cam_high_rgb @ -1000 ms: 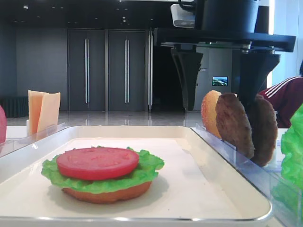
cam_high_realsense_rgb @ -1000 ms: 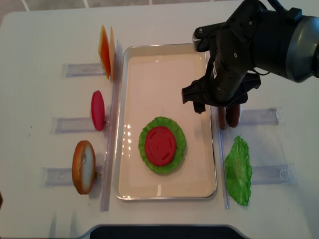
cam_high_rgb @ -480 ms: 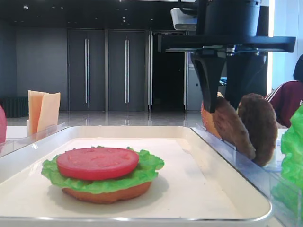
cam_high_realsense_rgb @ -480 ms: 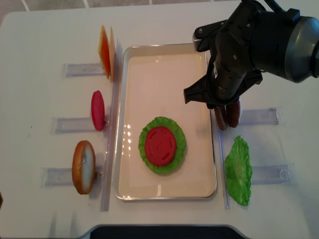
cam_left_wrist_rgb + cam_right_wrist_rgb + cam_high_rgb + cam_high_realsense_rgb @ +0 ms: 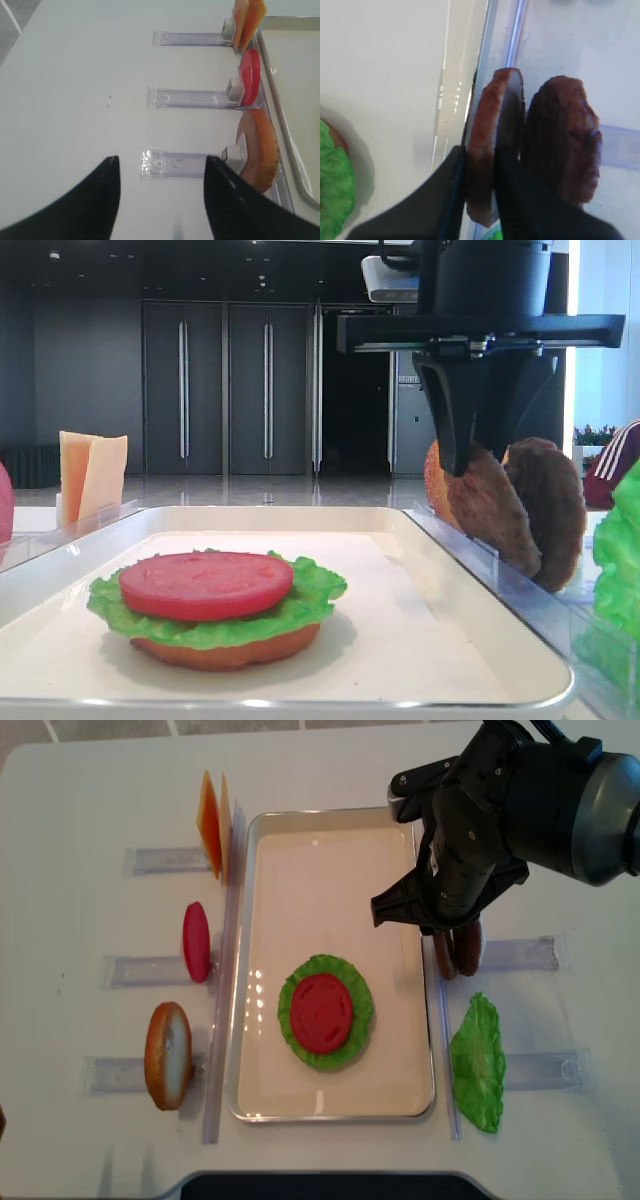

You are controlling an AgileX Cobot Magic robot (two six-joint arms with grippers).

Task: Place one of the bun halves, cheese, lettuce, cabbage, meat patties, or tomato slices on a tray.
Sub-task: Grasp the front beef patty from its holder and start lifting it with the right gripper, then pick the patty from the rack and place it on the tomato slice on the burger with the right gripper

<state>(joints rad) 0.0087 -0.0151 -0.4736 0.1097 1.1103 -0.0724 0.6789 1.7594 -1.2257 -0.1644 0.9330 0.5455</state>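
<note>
A white table [image 5: 90, 780] carries a large cream-white rectangular tray [image 5: 330, 840]. Just right of its rim, the black right gripper [image 5: 482, 165] has its fingers [image 5: 445, 200] clamped on the lighter pinkish-brown meat patty [image 5: 485, 150], standing beside a darker brown patty [image 5: 560, 140]. The left gripper [image 5: 162, 195] fingers stand apart.

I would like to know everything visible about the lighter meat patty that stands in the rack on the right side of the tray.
The lighter patty is a thick round disc, pinkish-brown with a grainy edge. It stands on edge, leaning slightly, in a clear plastic rack just outside the right rim of the tray. The right gripper is shut on it, one black finger on each face. The darker patty stands close to its right; whether they touch is unclear.
</note>
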